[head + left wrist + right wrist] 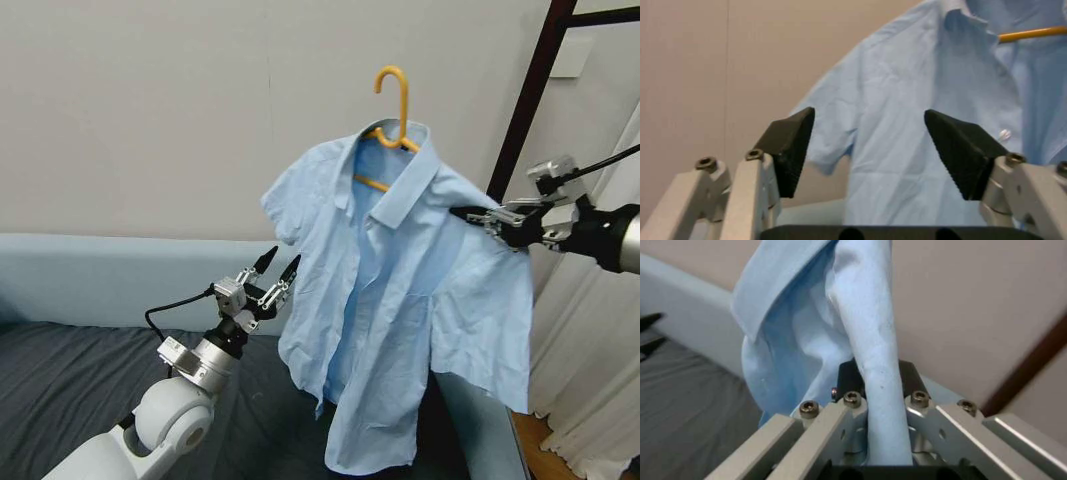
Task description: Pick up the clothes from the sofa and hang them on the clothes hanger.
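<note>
A light blue short-sleeved shirt point(400, 300) hangs open-fronted on a yellow hanger point(393, 95) in front of a plain pale wall point(150, 110). It sits in the middle of the head view, and the hanger's hook rises at 12 o'clock from the collar. The right tool point(480, 215) reaches in from 3 o'clock and is clenched on the fabric at the shirt's shoulder. In the right wrist view a fold of blue cloth is pinched between its jaws. The left tool point(275, 268) is at about 8 o'clock from the shirt's centre, just beside the other sleeve's hem, pointing up. Its dark fingers point(790, 147) are spread apart with nothing between them. A sofa point(90, 280) with a pale blue back and dark grey seat lies behind the left arm, at 9 o'clock. A dark brown rack post point(530, 90) slants upward at 2 o'clock.
</note>
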You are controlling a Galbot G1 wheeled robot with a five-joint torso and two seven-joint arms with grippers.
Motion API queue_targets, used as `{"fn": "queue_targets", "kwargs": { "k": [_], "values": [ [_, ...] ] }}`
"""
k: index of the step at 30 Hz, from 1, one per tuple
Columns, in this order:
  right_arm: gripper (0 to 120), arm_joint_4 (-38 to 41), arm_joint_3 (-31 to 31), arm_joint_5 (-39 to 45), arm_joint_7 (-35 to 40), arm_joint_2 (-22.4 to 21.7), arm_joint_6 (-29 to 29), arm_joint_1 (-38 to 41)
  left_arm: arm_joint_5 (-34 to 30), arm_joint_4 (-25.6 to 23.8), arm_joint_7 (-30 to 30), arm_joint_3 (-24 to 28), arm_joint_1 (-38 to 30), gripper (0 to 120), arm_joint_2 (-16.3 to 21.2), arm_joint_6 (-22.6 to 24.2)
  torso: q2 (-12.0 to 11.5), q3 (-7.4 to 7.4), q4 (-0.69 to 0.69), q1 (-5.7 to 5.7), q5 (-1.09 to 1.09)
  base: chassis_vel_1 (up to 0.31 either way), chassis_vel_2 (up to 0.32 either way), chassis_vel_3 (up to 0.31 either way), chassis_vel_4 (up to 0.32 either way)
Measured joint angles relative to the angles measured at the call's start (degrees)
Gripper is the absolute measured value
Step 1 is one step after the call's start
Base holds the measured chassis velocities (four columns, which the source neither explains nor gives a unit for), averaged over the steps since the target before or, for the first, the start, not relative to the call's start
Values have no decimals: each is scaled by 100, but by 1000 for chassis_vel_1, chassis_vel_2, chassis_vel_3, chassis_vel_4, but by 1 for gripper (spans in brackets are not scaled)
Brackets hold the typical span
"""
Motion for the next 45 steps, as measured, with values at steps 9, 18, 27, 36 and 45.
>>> {"fn": "queue_targets", "kwargs": {
  "k": [9, 18, 27, 36, 45],
  "values": [
    [1, -80, 65, 268, 1553, -293, 44, 34, 303, 208, -265, 49, 50, 99, -171, 7, 0, 0, 0, 0, 0, 0, 0, 0, 0],
    [1, -639, -234, -457, 2695, 9, 313, -176, 339, 213, -455, -19, 82, 100, -106, -81, 0, 1, 0, 0, 1, 0, 0, 0, 0],
    [1, -1495, -648, -1033, 3294, 718, 501, -150, 336, 211, -564, -58, 31, 100, -54, -128, 0, 1, 0, 1, 1, 0, 0, 0, 0],
    [1, -2538, -1225, -1842, 3116, 1516, 449, 196, 318, 294, -563, -6, -76, 100, -75, -125, 0, 1, 0, 1, 1, 0, 0, 0, 0],
    [1, -3505, -2202, -2552, 2957, 2291, 463, 1279, 310, 302, -559, 0, -98, 100, -47, -116, 0, 2, 1, 1, 0, 0, 0, 0, 0]
  ]
}}
